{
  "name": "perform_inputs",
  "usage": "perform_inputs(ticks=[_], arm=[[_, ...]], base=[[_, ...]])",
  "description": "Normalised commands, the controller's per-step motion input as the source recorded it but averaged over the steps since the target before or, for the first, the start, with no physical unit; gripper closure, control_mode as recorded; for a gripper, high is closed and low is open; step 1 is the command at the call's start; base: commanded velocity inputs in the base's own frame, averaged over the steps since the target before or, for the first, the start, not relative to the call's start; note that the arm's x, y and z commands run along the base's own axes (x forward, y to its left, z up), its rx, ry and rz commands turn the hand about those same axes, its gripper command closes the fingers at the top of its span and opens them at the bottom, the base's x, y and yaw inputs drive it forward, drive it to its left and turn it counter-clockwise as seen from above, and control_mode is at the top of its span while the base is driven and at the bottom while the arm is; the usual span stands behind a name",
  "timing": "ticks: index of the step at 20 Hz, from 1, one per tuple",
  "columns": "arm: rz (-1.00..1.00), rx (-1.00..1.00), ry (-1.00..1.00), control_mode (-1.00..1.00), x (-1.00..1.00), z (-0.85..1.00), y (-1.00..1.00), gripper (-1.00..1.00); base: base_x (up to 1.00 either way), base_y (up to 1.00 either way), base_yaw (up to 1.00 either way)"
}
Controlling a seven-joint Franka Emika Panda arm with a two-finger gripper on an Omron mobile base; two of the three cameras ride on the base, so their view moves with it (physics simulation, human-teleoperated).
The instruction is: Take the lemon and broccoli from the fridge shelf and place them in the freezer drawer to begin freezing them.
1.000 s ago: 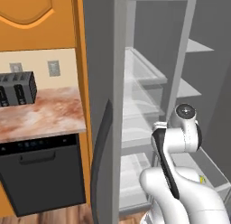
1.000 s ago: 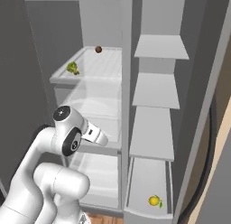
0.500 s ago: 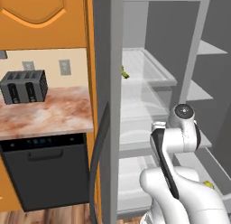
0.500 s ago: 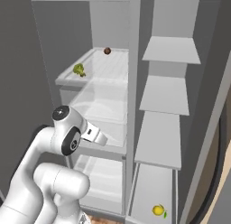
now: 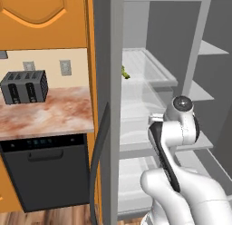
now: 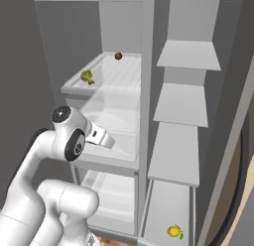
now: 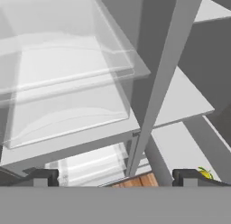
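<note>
Broccoli [image 6: 87,77] on fridge shelf [image 6: 106,76]; pincer [image 7: 115,175] open, apart.

no readable text or labels, dishwasher panel [image 5: 43,142] bears faint marks, perhaps icons, too small to read

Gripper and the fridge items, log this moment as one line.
gripper: open, empty | broccoli: upper left fridge shelf | lemon: bottom right compartment | stage: approaching
</note>
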Motion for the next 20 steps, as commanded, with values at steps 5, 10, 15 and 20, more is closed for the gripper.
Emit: perform_inputs(ticks=[5, 10, 15, 20], arm=[[0.09, 0.00, 0.00, -1.00, 0.22, 1.00, 0.14, -1.00], [0.10, -0.01, 0.01, -1.00, 0.47, 0.93, 0.19, -1.00], [0.12, 0.00, 0.08, -1.00, 0.69, 0.46, 0.22, -1.00], [0.16, 0.00, 0.05, -1.00, 0.69, 0.13, 0.10, -1.00]], base=[[0.00, 0.00, 0.00], [0.00, 0.00, 0.00], [0.00, 0.00, 0.00], [0.00, 0.00, 0.00]])
